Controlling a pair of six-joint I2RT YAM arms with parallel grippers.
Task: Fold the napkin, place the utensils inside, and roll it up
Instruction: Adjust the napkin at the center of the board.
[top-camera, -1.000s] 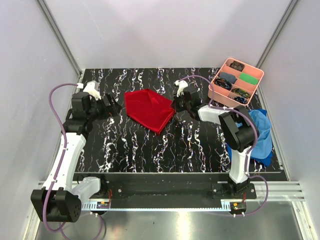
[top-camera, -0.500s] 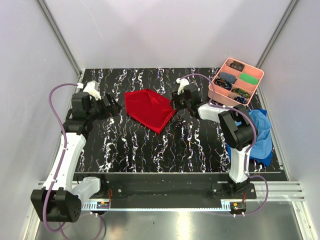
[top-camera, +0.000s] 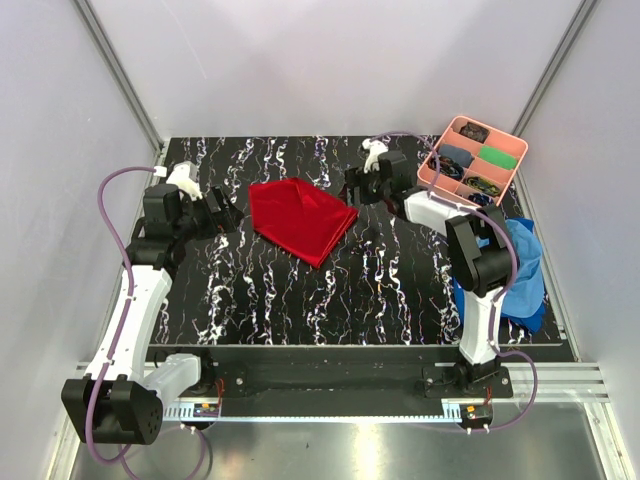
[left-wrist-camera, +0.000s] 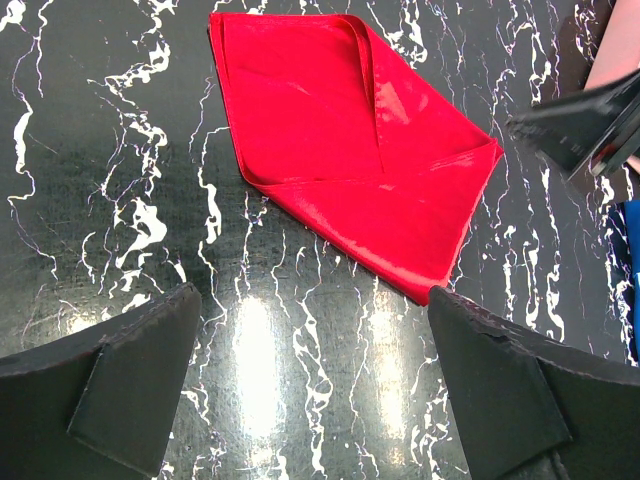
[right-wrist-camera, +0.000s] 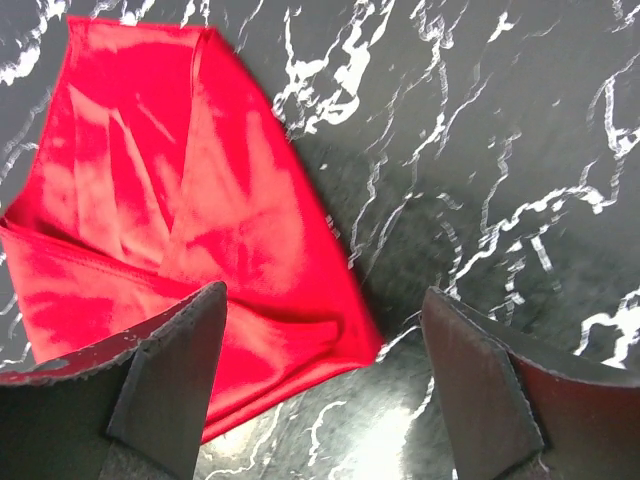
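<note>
Left gripper (left-wrist-camera: 310, 298): jaws wide, empty, well above the marble table (left-wrist-camera: 100, 150). It sits short of the red napkin (left-wrist-camera: 340, 160), which lies flat ahead of its fingers, folded into a layered diamond. Looks like standby, staying off the cloth. Right gripper (right-wrist-camera: 322, 293): also wide, empty, with the napkin's near corner directly under and between its fingers. My read is it's just let go of that corner and is backing away. Orange utensils aren't in any view.
</note>
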